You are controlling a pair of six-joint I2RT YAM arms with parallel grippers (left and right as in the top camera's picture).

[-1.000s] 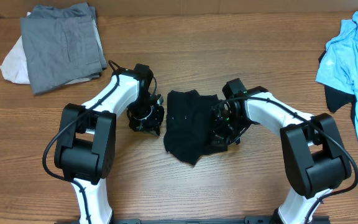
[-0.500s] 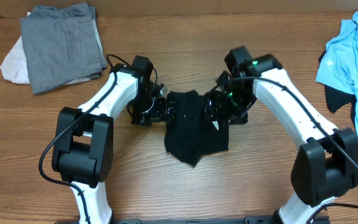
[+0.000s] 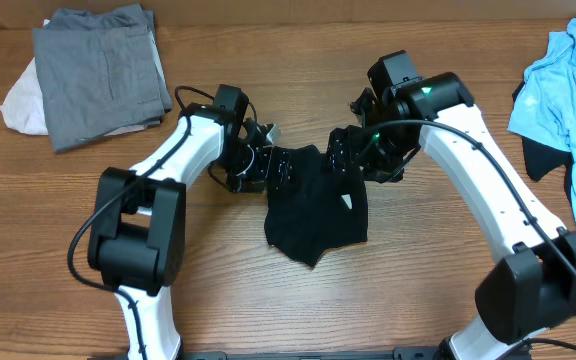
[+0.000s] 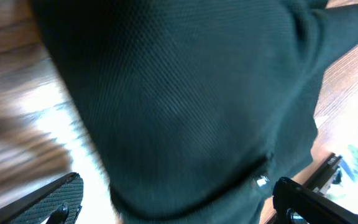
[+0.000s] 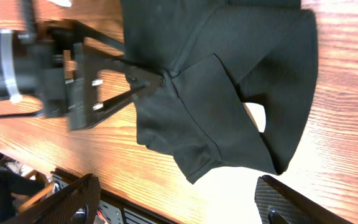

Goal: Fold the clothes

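Note:
The clothes here are a black shirt (image 3: 313, 205) lying folded in a small bundle at the table's middle, a small white mark on its right part. My left gripper (image 3: 268, 165) is at its upper left edge, jaws open, and black fabric (image 4: 185, 99) fills the left wrist view, reaching down between the fingertips (image 4: 61, 196). My right gripper (image 3: 353, 160) hangs over the shirt's upper right corner, open and holding nothing. In the right wrist view the shirt (image 5: 229, 93) lies beyond the right gripper (image 5: 176, 202), and the left gripper (image 5: 126, 81) touches its edge.
A folded grey garment (image 3: 98, 65) on a white cloth (image 3: 20, 100) lies at the back left. A light blue garment (image 3: 568, 90) over a dark one (image 3: 540, 160) is heaped at the right edge. Bare wood shows in front of the shirt.
Both grippers went from shut to open. The right arm rose and swung back off the shirt. The left gripper moved right onto the shirt's upper left edge.

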